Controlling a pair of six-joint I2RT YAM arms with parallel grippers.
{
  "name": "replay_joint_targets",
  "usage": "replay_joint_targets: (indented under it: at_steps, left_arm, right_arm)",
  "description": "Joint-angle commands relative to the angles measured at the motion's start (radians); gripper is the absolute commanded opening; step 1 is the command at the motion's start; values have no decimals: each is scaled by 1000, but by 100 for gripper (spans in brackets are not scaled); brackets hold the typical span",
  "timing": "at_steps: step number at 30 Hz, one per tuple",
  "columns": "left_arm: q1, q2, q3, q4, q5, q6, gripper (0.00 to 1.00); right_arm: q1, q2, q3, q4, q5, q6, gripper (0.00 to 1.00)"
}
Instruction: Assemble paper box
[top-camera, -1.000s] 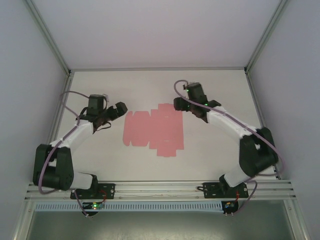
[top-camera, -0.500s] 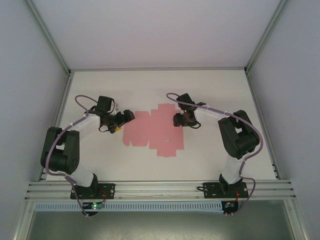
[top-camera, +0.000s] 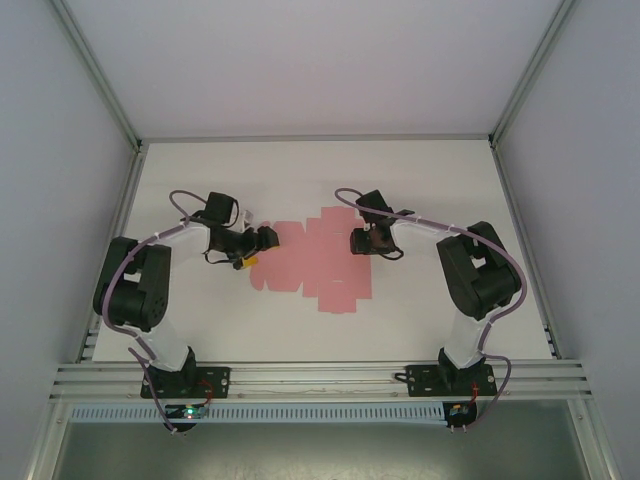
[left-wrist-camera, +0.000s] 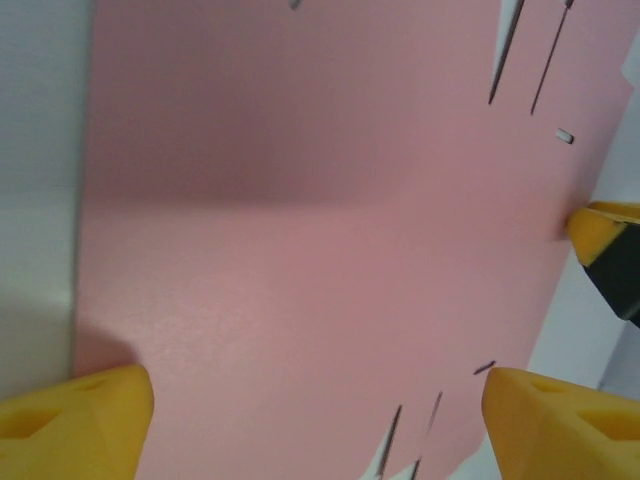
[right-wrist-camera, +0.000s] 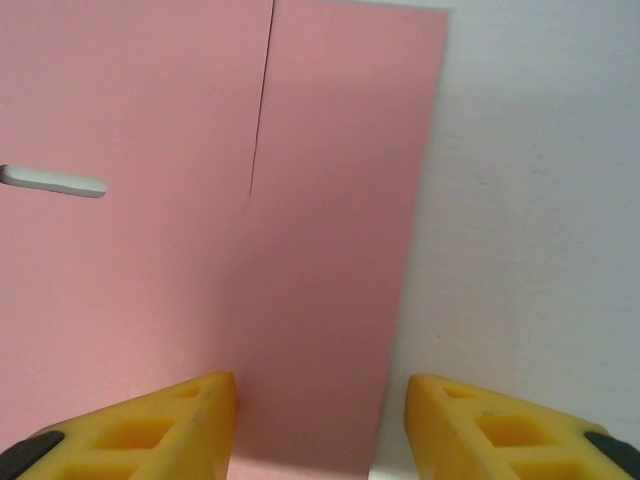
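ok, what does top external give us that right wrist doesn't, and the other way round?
Top external gives: the paper box's whole die-cut outline with its flaps, plus the left arm at its left end and the right arm at its right end.
Right wrist gives: close detail, with a short slot, a slit, and the sheet's straight edge running between the right jaws, which stand apart.
Shared: the pink sheet lying flat, unfolded, on the white table.
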Motion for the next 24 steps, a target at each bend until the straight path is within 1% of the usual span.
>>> replay_joint_targets:
  at_steps: [1,2,3,4,6,8,10,11,17,24]
  left_arm:
    - [-11,20,10,55,147,14,83]
    - [-12,15,0,101,189,-5,81]
    - [-13,3,3,105,202,-11,79]
    - [-13,-15,19,53,161,9,78]
    - [-13,-64,61,-91,13,75,78]
    - [-13,-98,102,-217,-129,114,79]
    - [-13,-108,119,-287,-215,125,81]
    - [-13,-104,115,-296,-236,126,81]
    - [-13,-6,113,-274,-226,117,78]
    - [-30,67,133,-232,-130,138,75]
  right_arm:
    - [23,85,-61,76,-224,3,48]
    - [22,84,-70,91,-238,7,47]
    - [20,80,-79,101,-240,13,47]
    - [17,80,-83,100,-228,21,47]
    - [5,78,-85,87,-204,30,47]
    - [4,81,-76,62,-184,19,47]
    - [6,83,-70,41,-164,14,47]
    - [5,84,-67,34,-157,11,47]
    - [6,86,-65,31,-160,5,47]
    - [6,107,-64,34,-182,-2,42]
